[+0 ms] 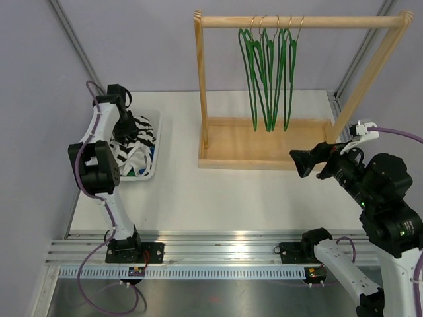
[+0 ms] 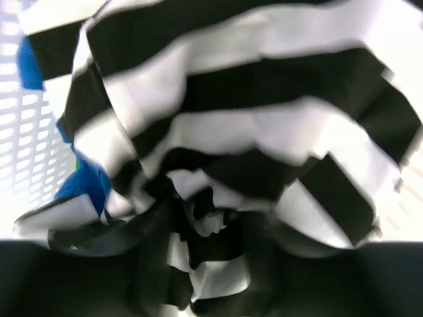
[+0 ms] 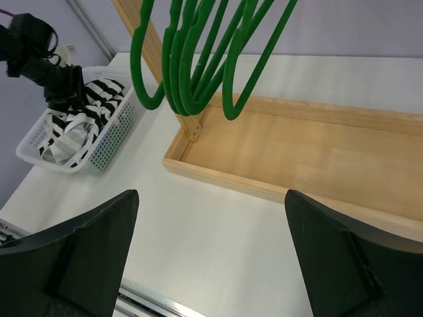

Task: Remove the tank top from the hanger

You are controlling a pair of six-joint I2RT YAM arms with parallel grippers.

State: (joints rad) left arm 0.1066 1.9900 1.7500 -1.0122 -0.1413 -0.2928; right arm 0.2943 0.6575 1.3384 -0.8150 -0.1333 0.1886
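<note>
This looks like a robotics lab; a white tabletop (image 1: 231,198) stands between plain grey walls (image 1: 145,46); the left arm (image 1: 99,165) and right arm (image 1: 380,198) are bolted to a metal rail (image 1: 218,251); purple cables (image 1: 400,133) hang loose; a wooden rack (image 1: 264,142) carries green hangers (image 1: 268,72).

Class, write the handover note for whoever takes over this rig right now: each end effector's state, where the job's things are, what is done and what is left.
Left end effector: down in the white plastic basket, against the black-and-white striped tank top; the grip can't be judged.
Right end effector: open, empty, hovering before the wooden rack.
Thin green hangers: all bare on the rail.
Done: the top looks to be off its hanger and in the basket.
Left: probably confirm release and lift the left arm out.
</note>
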